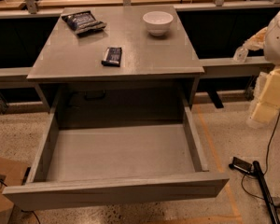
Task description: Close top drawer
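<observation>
The top drawer (116, 190) is a wide, shallow grey wooden box with a plain flat front panel. It is pulled far out of the grey cabinet (116, 69) toward the camera, and its inside is empty. My gripper (267, 97) is at the right edge of the camera view, cream-coloured, hanging from the white arm (279, 31). It is to the right of the drawer's right side wall, above the floor and apart from the drawer. It holds nothing that I can see.
On the cabinet top lie a white bowl (157, 22), a blue snack bag (83, 21) and a dark snack bar (112, 56). A cardboard box (2, 185) stands at the lower left. A black device with cables (245, 166) lies on the floor at the right.
</observation>
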`<action>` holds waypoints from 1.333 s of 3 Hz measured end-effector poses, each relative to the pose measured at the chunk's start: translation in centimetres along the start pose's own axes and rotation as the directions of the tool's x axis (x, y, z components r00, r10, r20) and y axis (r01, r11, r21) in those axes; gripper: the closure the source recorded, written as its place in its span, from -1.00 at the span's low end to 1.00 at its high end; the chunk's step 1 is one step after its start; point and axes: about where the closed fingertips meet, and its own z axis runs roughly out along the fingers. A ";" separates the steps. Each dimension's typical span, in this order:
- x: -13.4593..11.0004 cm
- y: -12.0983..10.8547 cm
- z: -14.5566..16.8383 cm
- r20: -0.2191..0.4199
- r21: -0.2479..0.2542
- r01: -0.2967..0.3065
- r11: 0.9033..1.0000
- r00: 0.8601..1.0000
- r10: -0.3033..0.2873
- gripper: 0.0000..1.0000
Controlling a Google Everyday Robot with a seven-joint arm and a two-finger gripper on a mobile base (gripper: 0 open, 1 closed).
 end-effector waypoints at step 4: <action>1.1 2.3 2.7 0.040 -0.067 0.021 0.998 0.999 -0.018 0.17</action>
